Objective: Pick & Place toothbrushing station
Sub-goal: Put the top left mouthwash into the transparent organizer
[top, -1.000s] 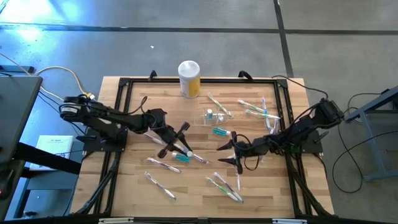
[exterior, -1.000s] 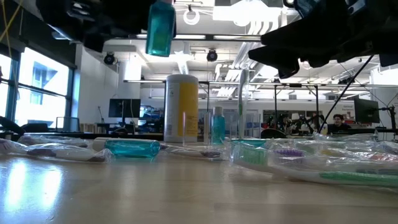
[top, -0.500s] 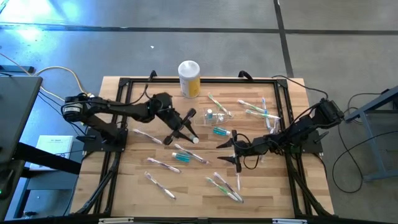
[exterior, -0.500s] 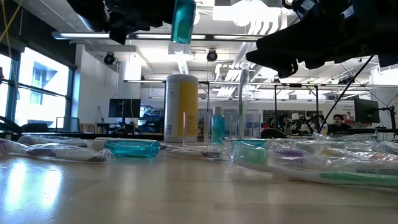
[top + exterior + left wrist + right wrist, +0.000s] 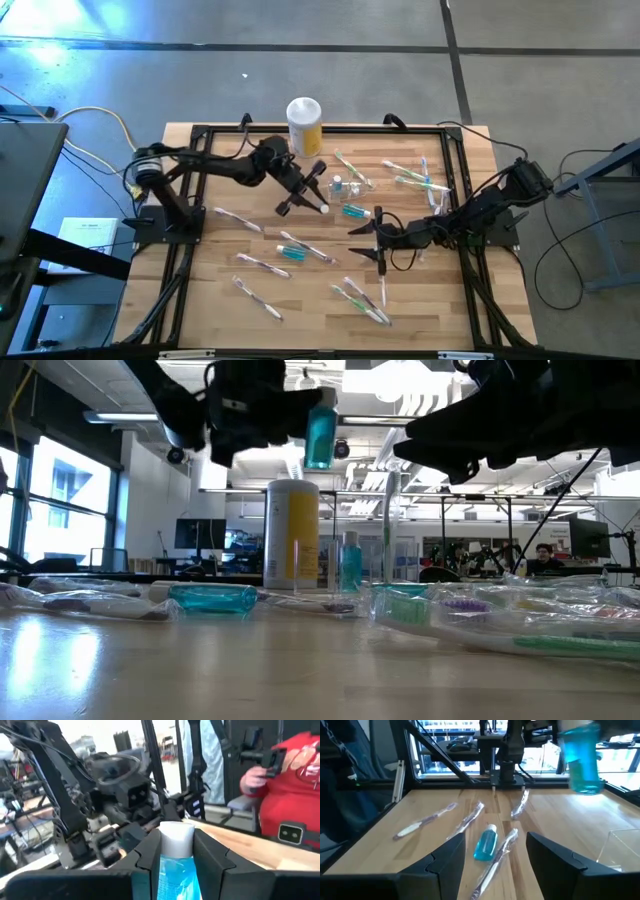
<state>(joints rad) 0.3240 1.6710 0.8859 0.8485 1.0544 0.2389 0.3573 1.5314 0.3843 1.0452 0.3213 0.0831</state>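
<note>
Wooden planks make up the table [image 5: 215,290], bordered by a black frame, with grey floor around it and a bright workshop beyond. Wrapped toothbrushes [image 5: 362,300] lie scattered over the boards, and two small blue bottles rest on their sides near the middle. A yellow canister with a white lid [image 5: 304,125] stands at the far edge.

Reaching in over the far-middle of the table, the left gripper [image 5: 314,190] has its fingers [image 5: 215,865] clamped on another blue bottle with a white cap [image 5: 176,855], held in the air well above the boards; the low view shows this bottle [image 5: 320,430] hanging near the canister's top. The toothbrushing station [image 5: 346,186], a small clear plastic holder, stands on the table just beside that gripper, with a blue bottle upright in it.

Hovering over the middle right, the right gripper [image 5: 372,243] has its fingers [image 5: 442,865] spread apart and empty.

A person in a red top [image 5: 290,795] shows past the table's edge.
</note>
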